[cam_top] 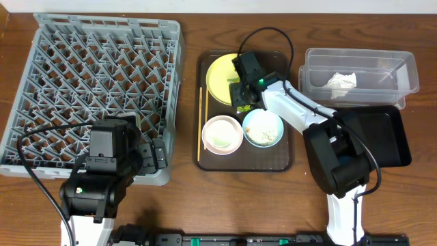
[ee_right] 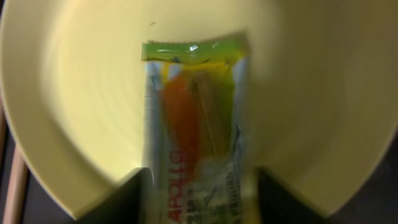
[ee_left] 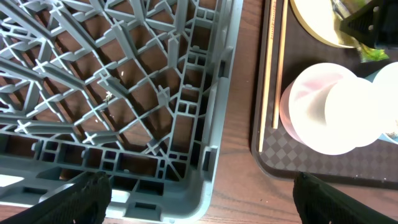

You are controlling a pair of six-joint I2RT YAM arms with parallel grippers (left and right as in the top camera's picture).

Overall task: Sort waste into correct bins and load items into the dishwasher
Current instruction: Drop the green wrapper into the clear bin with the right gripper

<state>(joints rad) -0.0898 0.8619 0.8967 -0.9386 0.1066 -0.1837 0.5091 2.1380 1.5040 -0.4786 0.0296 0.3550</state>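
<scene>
Right hand hangs low over the yellow plate. Its two fingers are apart, one on each side of the snack wrapper, which lies flat on the plate (orange and yellow, with a green strip at the far end). My fingers stand close to the wrapper's long edges; whether they touch it I cannot tell. The plate's rim curves round to the left, right and far side.

From above, the plate sits at the back of the brown tray. The chopsticks lie along the tray's left edge, and the pink bowl and blue bowl sit side by side just in front of my hand. Off to the right, the clear container holds the napkin. The black tray lies in front of it, with my arm crossing its left end.

My left hand is spread wide and holds nothing. It is over the near right corner of the grey rack. A bare strip of counter runs between the rack and the brown tray.
</scene>
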